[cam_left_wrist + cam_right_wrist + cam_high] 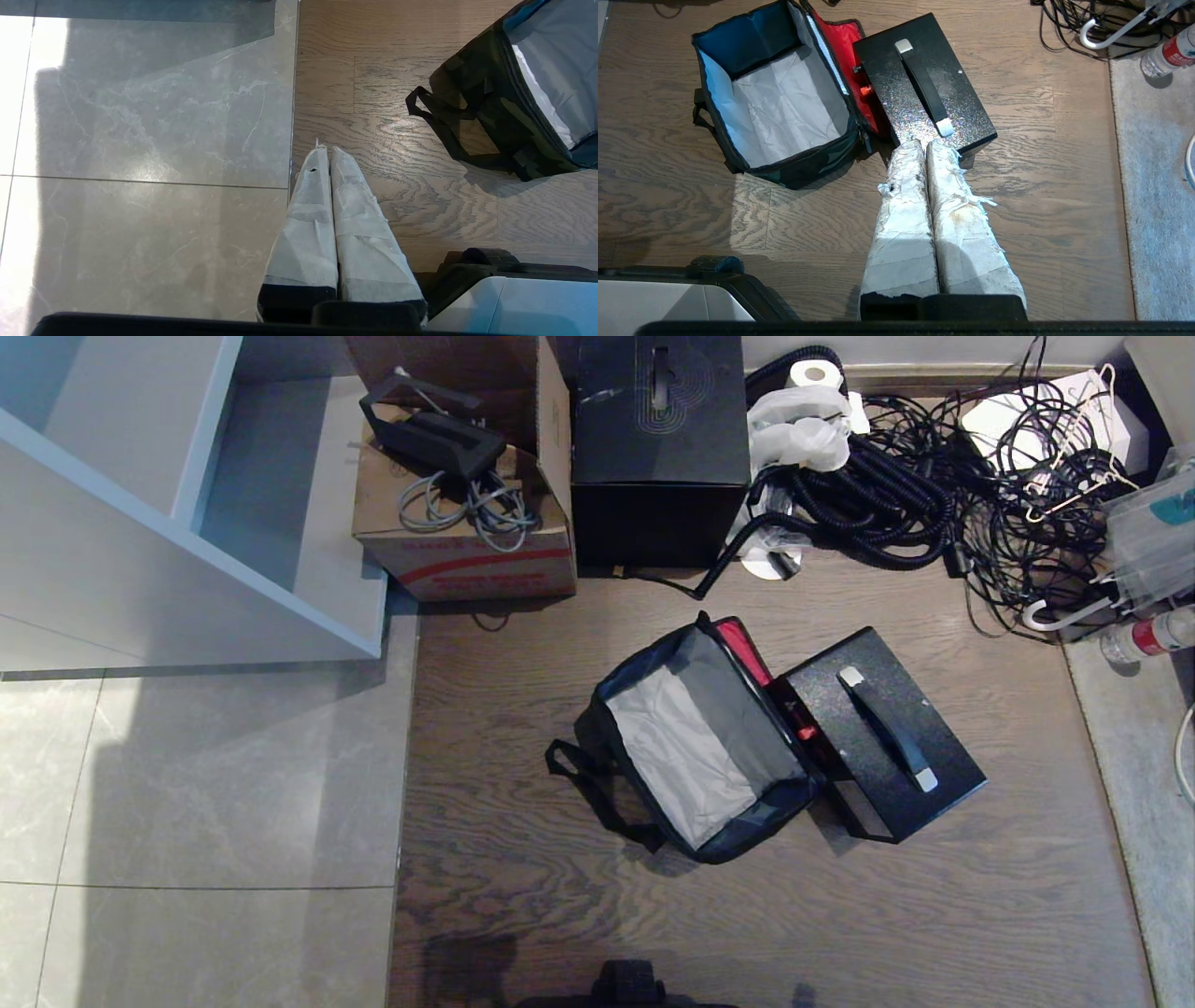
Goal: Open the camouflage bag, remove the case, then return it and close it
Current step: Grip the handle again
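Two tools, left (327,154) and right (923,145), hang pressed together and empty as we pause: ahead of the right tool, the case (924,84) sits on the floor beside the open bag (775,93), handle up for regrasping.

I count one bag (695,747), one case (882,747), one cardboard box (467,546), one larger black box (658,448), one bottle (1153,637), two grippers.
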You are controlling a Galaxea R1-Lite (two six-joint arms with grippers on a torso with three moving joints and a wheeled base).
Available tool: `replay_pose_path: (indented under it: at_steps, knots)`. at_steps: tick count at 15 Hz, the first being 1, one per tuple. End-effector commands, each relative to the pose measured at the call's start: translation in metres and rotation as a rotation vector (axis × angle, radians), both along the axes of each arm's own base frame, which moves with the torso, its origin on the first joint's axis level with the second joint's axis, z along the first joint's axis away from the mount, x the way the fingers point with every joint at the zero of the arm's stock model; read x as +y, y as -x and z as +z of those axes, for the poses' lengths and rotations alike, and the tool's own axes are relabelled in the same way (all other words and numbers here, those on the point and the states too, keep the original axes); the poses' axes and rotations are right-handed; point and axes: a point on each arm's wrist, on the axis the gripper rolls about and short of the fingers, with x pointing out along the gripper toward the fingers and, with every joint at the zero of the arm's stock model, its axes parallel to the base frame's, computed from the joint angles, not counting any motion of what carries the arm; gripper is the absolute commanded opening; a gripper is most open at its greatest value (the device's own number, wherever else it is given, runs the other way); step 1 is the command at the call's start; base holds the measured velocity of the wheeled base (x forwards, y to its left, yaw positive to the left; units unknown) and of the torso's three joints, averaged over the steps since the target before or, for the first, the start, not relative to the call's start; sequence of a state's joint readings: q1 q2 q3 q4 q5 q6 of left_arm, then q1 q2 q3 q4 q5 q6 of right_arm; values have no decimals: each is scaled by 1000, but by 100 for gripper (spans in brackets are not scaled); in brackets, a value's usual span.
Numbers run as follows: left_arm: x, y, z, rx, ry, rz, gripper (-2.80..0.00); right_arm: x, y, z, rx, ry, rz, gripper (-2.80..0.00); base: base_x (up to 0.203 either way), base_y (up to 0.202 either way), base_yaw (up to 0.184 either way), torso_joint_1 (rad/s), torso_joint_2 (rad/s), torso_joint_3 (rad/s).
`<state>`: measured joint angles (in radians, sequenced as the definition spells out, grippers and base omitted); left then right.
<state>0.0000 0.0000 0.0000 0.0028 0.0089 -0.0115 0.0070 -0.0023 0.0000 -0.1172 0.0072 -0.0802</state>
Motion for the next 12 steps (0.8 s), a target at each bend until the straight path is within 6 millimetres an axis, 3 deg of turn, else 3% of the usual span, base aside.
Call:
replay_pose_path:
  at_steps: [1,12]
  knots:
    - [0,0,0,0,1,0,-280,0,-4,-11,43,1,1,-280,0,0,0,0,0,0]
    - [0,0,0,0,1,0,-280,0,-4,-11,43,1,1,-280,0,0,0,0,0,0]
